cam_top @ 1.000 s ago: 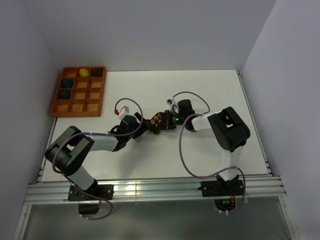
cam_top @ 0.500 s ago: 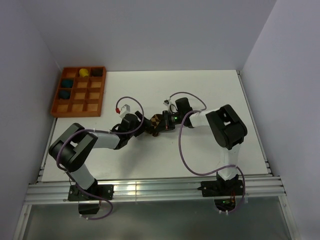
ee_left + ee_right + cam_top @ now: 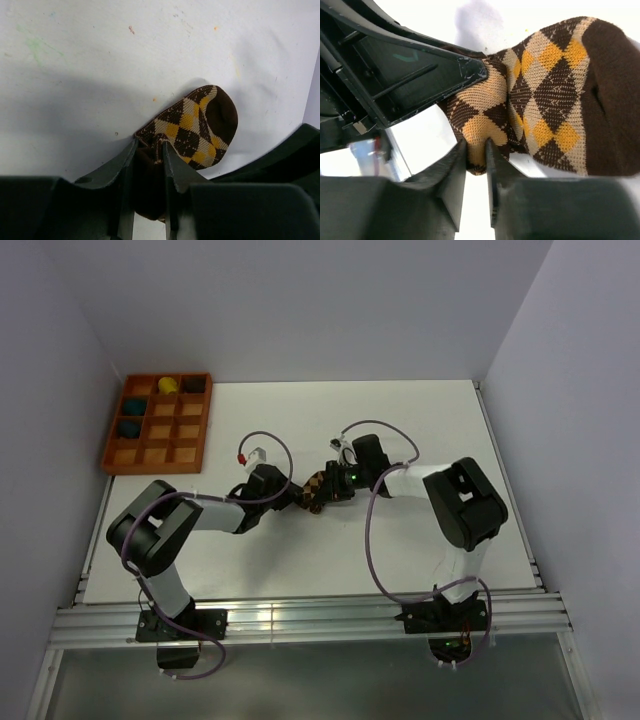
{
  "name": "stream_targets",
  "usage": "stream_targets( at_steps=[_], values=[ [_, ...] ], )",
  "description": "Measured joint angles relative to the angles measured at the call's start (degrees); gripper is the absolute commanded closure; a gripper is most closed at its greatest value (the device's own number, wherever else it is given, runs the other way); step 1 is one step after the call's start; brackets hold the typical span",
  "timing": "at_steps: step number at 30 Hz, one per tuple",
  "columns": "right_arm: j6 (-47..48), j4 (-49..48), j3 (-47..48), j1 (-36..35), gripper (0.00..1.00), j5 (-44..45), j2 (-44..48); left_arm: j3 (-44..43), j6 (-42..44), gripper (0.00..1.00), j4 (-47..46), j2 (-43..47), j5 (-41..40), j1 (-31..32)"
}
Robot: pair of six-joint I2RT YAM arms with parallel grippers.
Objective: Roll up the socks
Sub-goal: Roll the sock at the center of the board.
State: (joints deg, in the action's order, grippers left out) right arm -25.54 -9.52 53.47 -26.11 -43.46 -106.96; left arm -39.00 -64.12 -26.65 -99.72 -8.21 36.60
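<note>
The socks (image 3: 316, 488) are a brown, tan and yellow argyle bundle lying mid-table between both grippers. My left gripper (image 3: 297, 498) meets the bundle from the left. In the left wrist view the left gripper (image 3: 149, 147) is shut on a dark brown fold of the socks (image 3: 200, 122). My right gripper (image 3: 332, 483) comes in from the right. In the right wrist view the right gripper (image 3: 475, 149) pinches a yellow-and-brown fold of the socks (image 3: 555, 95), with the left gripper's black body (image 3: 405, 75) just behind.
An orange compartment tray (image 3: 166, 436) sits at the back left. It holds a yellow ball (image 3: 168, 385), a dark one (image 3: 193, 385) and two teal ones (image 3: 135, 407). Purple cables (image 3: 372, 540) loop off both arms over the white table.
My left jaws have closed from wide open onto the socks, and the left arm has reached a little further right. The bundle has shifted slightly between the grippers.
</note>
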Motion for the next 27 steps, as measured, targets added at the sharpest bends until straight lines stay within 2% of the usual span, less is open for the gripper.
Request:
stream_targets(
  at_steps=[5,8,13,17,27],
  values=[
    [3.7,1.9,-3.3,-1.7,0.59,9.0,7.9,-1.2,0.5,0.82,2.7,0.0,0.6,0.2],
    [7.0,3.1,-5.1,-3.8,0.55,16.6,14.4,-2.1,1.5,0.82,4.3,0.1,0.6,0.2],
    [13.1,1.9,-7.0,-11.2,0.52,29.0,22.1,-3.2,2.8,0.82,6.4,0.1,0.5,0.3],
    [17.6,0.0,-8.9,-16.9,0.51,36.1,23.5,-3.7,3.5,0.82,7.3,0.1,0.4,0.4],
    [25.0,-4.0,-9.0,-23.0,0.49,46.8,18.9,-4.2,3.9,0.82,8.1,0.1,0.4,0.6]
  ],
)
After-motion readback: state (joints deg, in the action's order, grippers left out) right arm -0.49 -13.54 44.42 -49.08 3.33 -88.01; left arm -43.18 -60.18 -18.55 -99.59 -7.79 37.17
